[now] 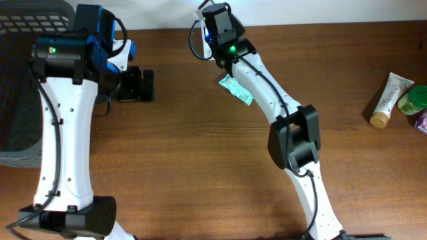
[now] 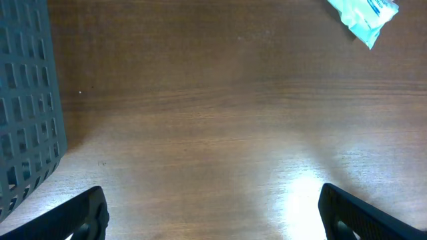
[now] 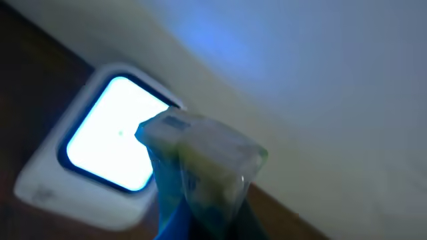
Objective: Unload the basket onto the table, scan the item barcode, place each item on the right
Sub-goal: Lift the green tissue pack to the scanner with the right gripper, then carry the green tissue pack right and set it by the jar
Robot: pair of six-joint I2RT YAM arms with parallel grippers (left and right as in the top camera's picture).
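Looking down from overhead, my right arm (image 1: 267,87) reached to the far edge of the bench (image 1: 200,167), while my left fingers (image 1: 137,85) hung apart near the basket (image 1: 20,40), holding nothing. A teal sachet (image 1: 237,90) lay on the wood partly under the right arm, and a tube (image 1: 389,100) sat well off to the right. Neither was in play.

From the left wrist I saw only bare bench, the basket wall and that sachet at the far corner, with my fingers spread wide.

From the right wrist, my right fingers (image 3: 175,225) were clamped on a small packet (image 3: 200,160), held up just before the lit scanner window (image 3: 110,143). Pickup and presentation looked done — whether the code had registered I could not tell — and setting the packet down remained.
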